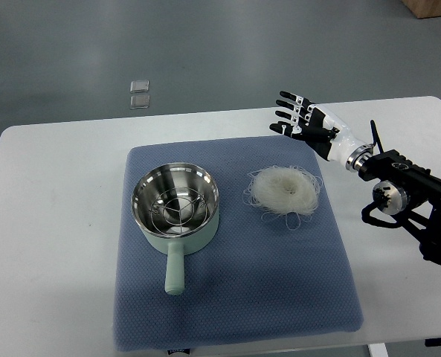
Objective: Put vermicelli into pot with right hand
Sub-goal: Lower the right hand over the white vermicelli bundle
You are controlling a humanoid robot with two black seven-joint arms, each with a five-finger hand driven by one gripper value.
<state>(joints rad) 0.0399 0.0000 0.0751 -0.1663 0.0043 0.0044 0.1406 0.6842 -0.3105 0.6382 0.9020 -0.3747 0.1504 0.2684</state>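
Black-and-white fingers (288, 113) of the right hand (306, 123) are spreading loosely and holding nothing, the hand hovering over the table (56, 193) near the far right corner of the blue mat (242, 297). Its dark arm (413, 193) is coming in from the picture's right edge, above the table's right side. No left hand is showing.

One nest of white vermicelli (283, 190) is lying on the mat, toward its right edge and closer to its far edge, just nearer than the hand and apart from it. Loose loops of noodle are straying out around the nest.

One pale green pot (177, 210) is sitting on the mat left of the vermicelli, close beside it but not touching. Its steel interior is holding a single round wire rack (174, 210) and no noodles. The pot's green handle (175, 271) is pointing toward the near edge of the table.

One mat is covering the middle of the white table, reaching down to the near edge.

Two small clear square items (139, 94) are lying on the grey floor (205, 44) beyond the table's far edge, one just behind the other; what they are is unclear.
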